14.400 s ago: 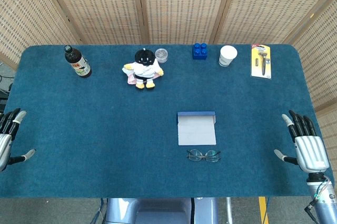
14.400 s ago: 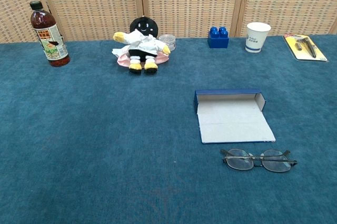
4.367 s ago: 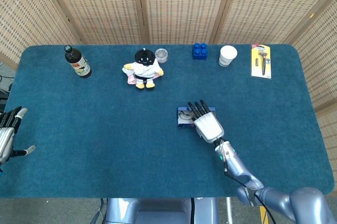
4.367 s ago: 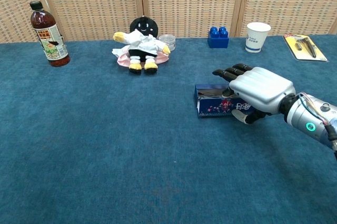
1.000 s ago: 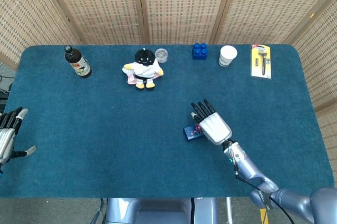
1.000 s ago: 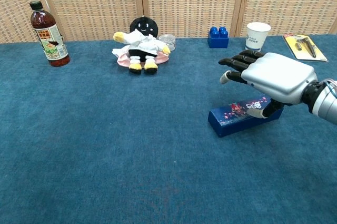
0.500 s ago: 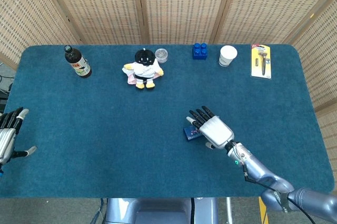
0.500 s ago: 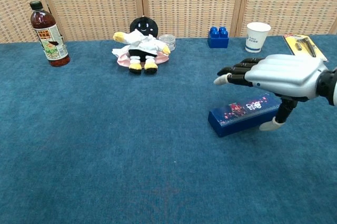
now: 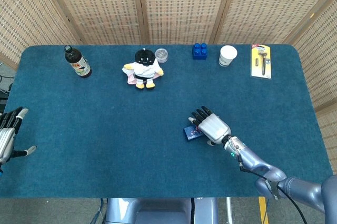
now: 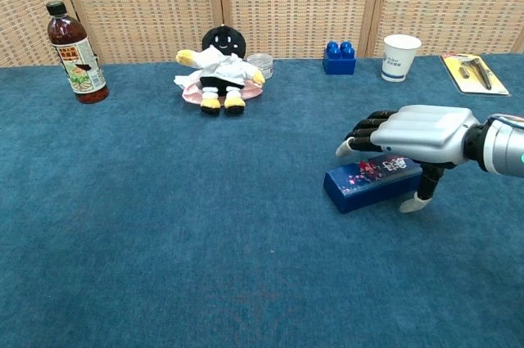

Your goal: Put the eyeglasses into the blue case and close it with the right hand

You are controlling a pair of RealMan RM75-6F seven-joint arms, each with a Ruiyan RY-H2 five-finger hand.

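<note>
Blue case lid down, on surface; right hand flat above, fingers spread, empty. Grip case by its sides, avoid sliding.

R hand palm-down, fingers apart & extended, thumb hanging down; L hand open at left edge, fingers spread.

Woven rattan screen panels with wooden frames are enclosing the rear and sides; a blue carpeted table is filling the scene under even light.
</note>
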